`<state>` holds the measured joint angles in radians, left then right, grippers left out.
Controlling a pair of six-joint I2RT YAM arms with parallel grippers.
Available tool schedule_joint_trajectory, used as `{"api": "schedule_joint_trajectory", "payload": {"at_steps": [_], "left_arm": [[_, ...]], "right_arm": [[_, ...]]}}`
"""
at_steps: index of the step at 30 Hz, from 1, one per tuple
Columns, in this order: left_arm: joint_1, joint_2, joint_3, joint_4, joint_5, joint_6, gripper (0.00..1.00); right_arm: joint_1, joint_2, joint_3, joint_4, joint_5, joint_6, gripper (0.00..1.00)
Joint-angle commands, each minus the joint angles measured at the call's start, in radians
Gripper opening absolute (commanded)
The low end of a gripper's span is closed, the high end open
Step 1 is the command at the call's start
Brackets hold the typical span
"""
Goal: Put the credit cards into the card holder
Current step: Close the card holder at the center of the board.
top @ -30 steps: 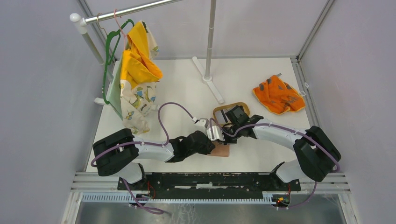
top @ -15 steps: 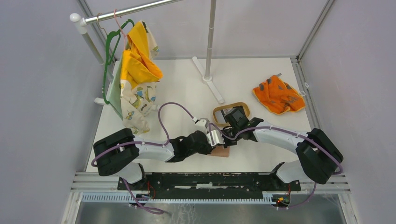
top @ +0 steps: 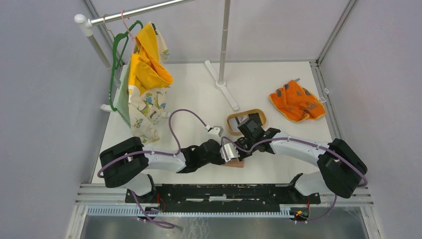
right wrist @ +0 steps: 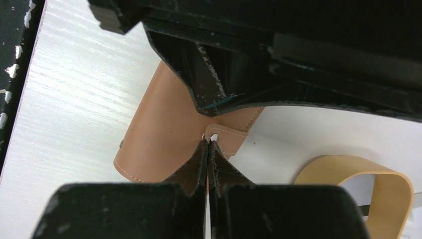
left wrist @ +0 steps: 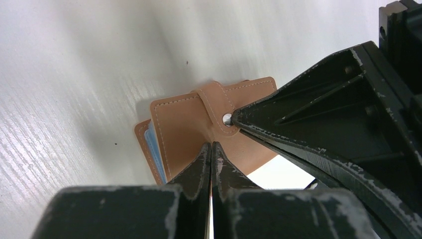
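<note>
At the counter's (top: 199, 89) near edge, with left tool (left wrist: 211, 145) and right tool (right wrist: 208, 143) both pressed together, tips against the card holder (left wrist: 184, 124), peel its strap tab (right wrist: 228, 137) slowly.

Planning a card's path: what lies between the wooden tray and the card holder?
Only bare table lies between the card holder and the wooden tray, as the right wrist view shows.
</note>
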<state>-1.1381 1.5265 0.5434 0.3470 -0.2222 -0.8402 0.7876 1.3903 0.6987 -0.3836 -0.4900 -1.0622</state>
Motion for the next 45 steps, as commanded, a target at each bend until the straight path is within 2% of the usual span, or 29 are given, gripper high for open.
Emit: {"api": "schedule_joint_trajectory", "payload": {"at_steps": [1, 23, 37, 45], "left_arm": [[0.003, 0.022, 0.010, -0.026, 0.016, -0.033, 0.02], [0.032, -0.072, 0.005, 0.015, 0.030, -0.057, 0.06], [0.064, 0.041, 0.025, 0.175, 0.145, -0.086, 0.04], [0.064, 0.039, 0.022, 0.179, 0.136, -0.081, 0.03]], "right_arm": [[0.031, -0.034, -0.028, -0.037, 0.000, -0.036, 0.00], [0.104, -0.044, -0.082, -0.026, 0.112, -0.090, 0.00], [0.134, -0.028, -0.083, -0.027, 0.147, -0.095, 0.00], [0.143, -0.020, -0.080, -0.031, 0.157, -0.097, 0.00]]}}
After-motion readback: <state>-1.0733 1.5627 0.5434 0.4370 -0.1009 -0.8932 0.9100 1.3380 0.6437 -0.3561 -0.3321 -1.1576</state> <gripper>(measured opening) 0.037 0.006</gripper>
